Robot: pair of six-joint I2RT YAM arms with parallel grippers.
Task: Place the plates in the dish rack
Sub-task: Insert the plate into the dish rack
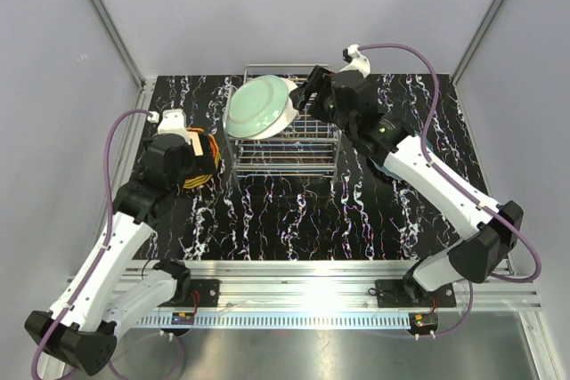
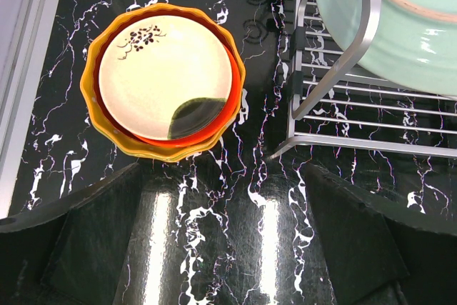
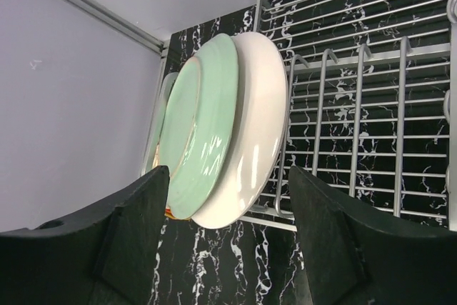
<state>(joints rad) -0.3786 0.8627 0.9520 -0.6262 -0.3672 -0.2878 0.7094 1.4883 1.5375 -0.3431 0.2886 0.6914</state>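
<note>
Left arm [image 1: 116,238] and right arm [image 1: 445,189] reach forward; left gripper [image 2: 221,176] and right gripper [image 3: 225,191] show fingers [image 3: 128,248] spread wide

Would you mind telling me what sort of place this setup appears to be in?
Probably a lab robot test cell, not a real kitchen: plain grey walls with metal framing enclose a black marbled table, and the left arm and right arm are bolted to an aluminium rail.

Ahead of the left claw [image 2: 220,171], the cream plate [image 2: 166,76] hid most of the stack [image 2: 107,130]; the green plate [image 2: 421,33] ran off-frame.
</note>
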